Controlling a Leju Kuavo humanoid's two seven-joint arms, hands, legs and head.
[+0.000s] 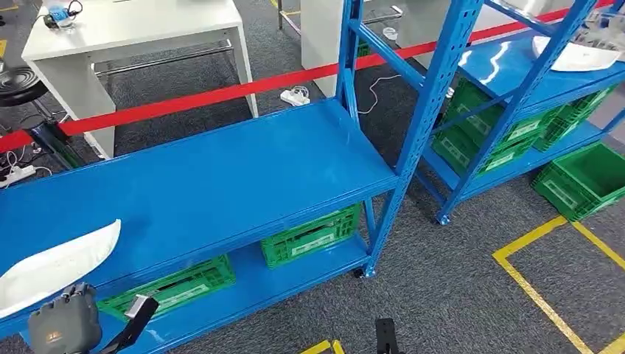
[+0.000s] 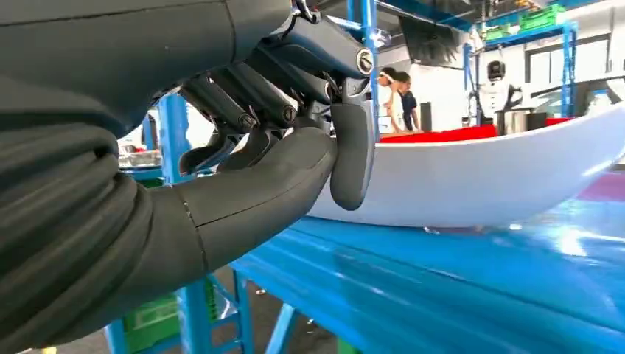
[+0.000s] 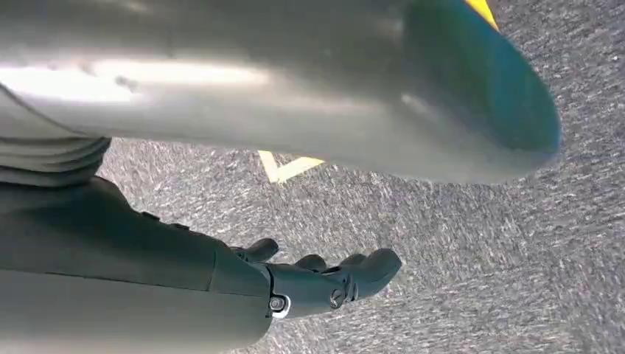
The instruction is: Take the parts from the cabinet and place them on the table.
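Closest to us, our left hand [image 2: 295, 140] is beside the white part [image 2: 501, 177], thumb and finger closed on each other. The part rests on the blue shelf [image 1: 221, 184], so we judge the lift not yet begun and the carry to the table all ahead. The part's long axis runs away from the hand along the shelf, its tapered tip pointing outward. Our right hand [image 3: 324, 280] hangs over grey carpet [image 3: 479, 243], fingers loosely extended, holding nothing.

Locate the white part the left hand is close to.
In the head view, the white part lies at the near left end of the blue shelf, with the left hand close to its edge.
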